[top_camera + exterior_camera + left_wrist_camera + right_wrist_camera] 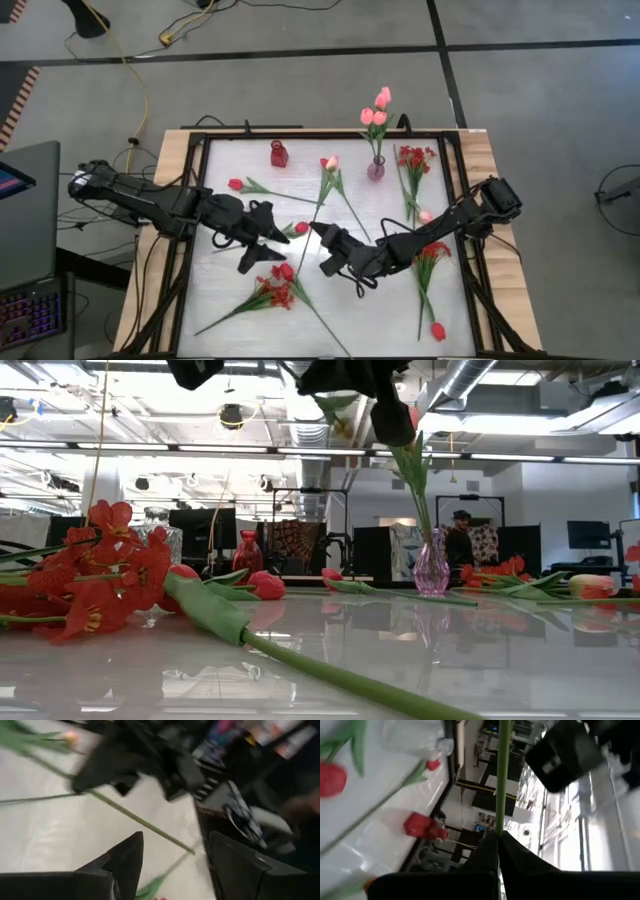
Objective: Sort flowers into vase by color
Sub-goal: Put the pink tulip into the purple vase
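My right gripper [318,234] is shut on the green stem of a pink tulip [331,162] over the table's middle. My left gripper [282,242] stands open just left of it. Its fingers [127,862] are apart, and the stem's free end [190,851] lies ahead of the gap without touching them. A purple vase [376,168] at the back holds pink tulips [376,108]. A red vase [278,154] stands at the back left. Red tulips [236,184], a loose pink tulip [425,216] and red sprays [280,290] lie flat on the table. My right gripper pinches the tulip's stem [501,817] between its two shut fingers, at a point below the leaves and short of the stem's free end. The fingers come about level from the table's right and lie across the stem. The flower is held above the table, bloom toward the far edge.
More red sprays [415,158] [435,250] and a red tulip [437,330] lie along the right side. A long stem with leaves [300,660] crosses the near table. A black frame [200,150] rims the white surface. A person [460,540] stands in the room behind.
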